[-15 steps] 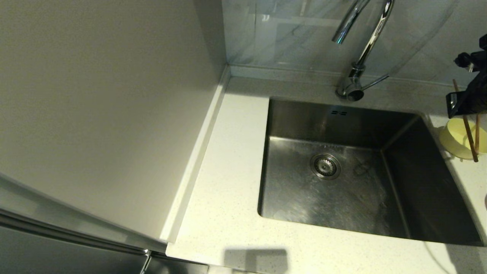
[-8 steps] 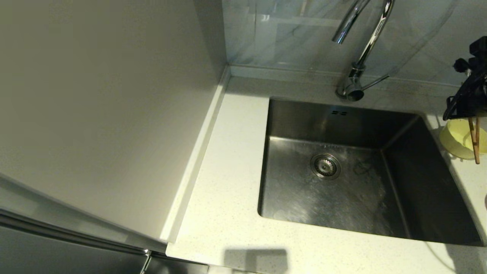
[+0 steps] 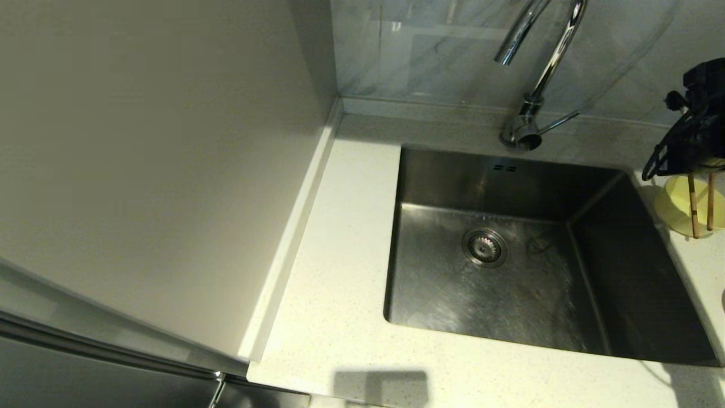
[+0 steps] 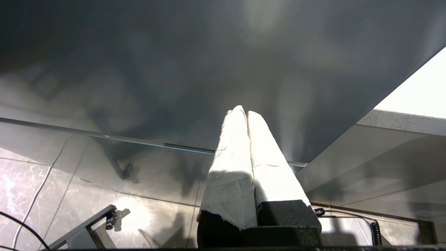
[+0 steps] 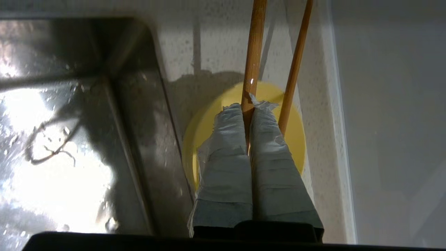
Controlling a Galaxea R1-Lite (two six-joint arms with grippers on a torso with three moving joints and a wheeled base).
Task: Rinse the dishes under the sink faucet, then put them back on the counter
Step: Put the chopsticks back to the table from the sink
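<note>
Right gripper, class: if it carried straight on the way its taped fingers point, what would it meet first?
Probably the small round pale-yellow bowl directly beyond the right gripper, which grips thin brown wooden chopsticks; depth is uncertain.

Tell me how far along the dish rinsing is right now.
Looks late: the sink is wet but holds no dishes, and the faucet shows no stream. The right gripper pinches one chopstick over the yellow bowl on the counter. Still left: releasing the chopsticks; the pink bowl isn't visible.
</note>
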